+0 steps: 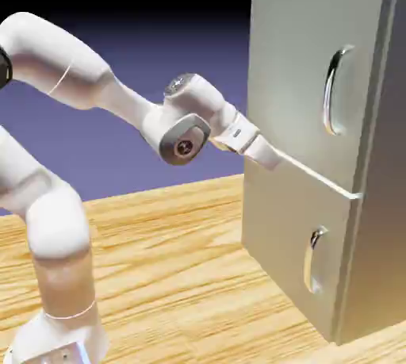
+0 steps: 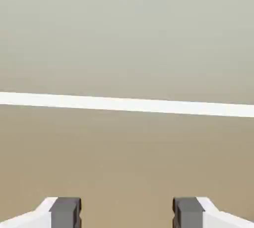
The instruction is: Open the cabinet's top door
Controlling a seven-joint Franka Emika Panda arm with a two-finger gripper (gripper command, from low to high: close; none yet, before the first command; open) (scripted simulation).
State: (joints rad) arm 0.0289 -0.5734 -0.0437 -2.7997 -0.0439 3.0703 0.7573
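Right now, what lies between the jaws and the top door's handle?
Only bare grey door panel: in the exterior view the gripper is at the top door lower left edge; its handle is far right.

Arm [image 1: 55, 220]: glossy white rounded links, thin pale seam rings; grey circular joint cap [image 1: 185, 147], small red centre. Fingertips [image 2: 65, 212] dark grey, blocky.

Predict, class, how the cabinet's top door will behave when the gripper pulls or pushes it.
The top door looks like a flat, rigid metal panel, so it should swing rather than flex. Its smooth face probably offers little grip; the curved handle seems the better hold. The open gripper sits at the door's lower edge.
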